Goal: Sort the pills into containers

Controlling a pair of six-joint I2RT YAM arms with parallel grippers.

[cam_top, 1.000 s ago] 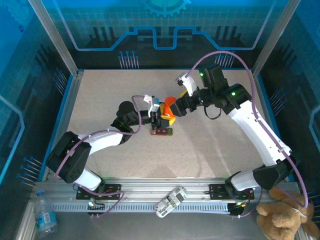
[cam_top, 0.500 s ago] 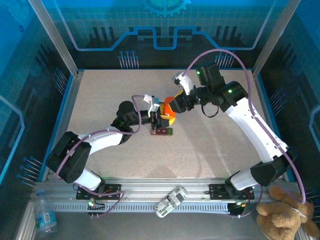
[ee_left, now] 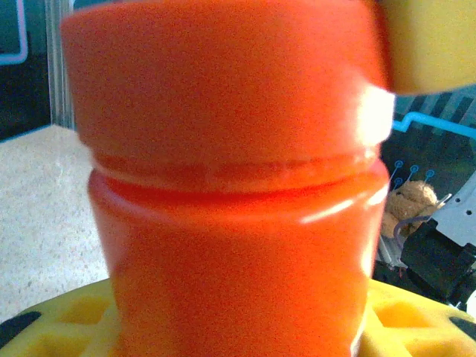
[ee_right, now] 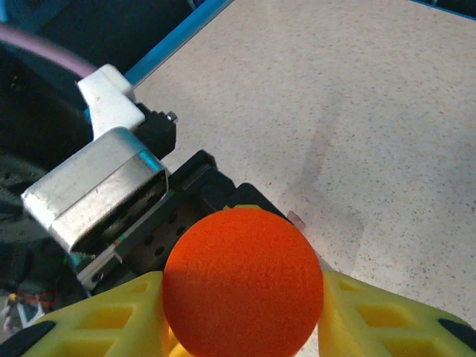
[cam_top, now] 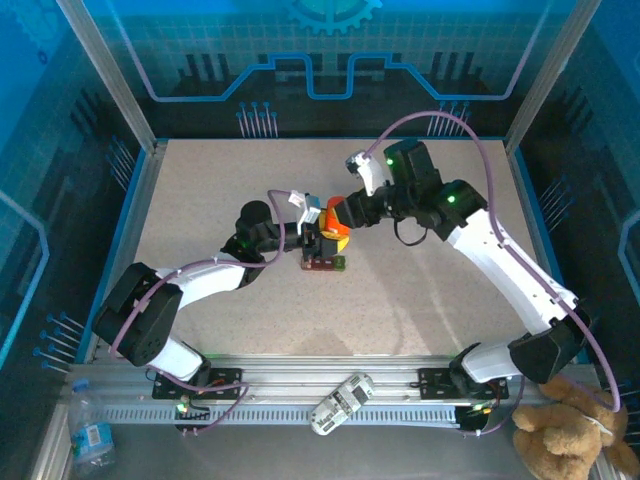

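Observation:
An orange bottle (cam_top: 335, 214) stands upright above the table's middle, and up close its body (ee_left: 230, 223) blocks most of the left wrist view. My left gripper (cam_top: 321, 241) (ee_left: 238, 320) is shut on the bottle's body, a yellow finger (ee_left: 59, 323) on each side. My right gripper (cam_top: 343, 220) (ee_right: 243, 297) is shut on the bottle's round orange cap (ee_right: 243, 279), its yellow fingers (ee_right: 111, 316) pressed against both sides. The containers (cam_top: 325, 263), a dark red strip with a green end, lie on the table just below the bottle. The pills are hidden.
The speckled table (cam_top: 430, 290) is walled by blue panels and metal posts. A grey handset (cam_top: 340, 402) lies on the front rail. A teddy bear (cam_top: 570, 435) sits at the front right and a water bottle (cam_top: 90, 432) at the front left.
My right arm has barely moved at the bottle's top and its jaws have closed round the cap. The left arm and bottle have stayed put.

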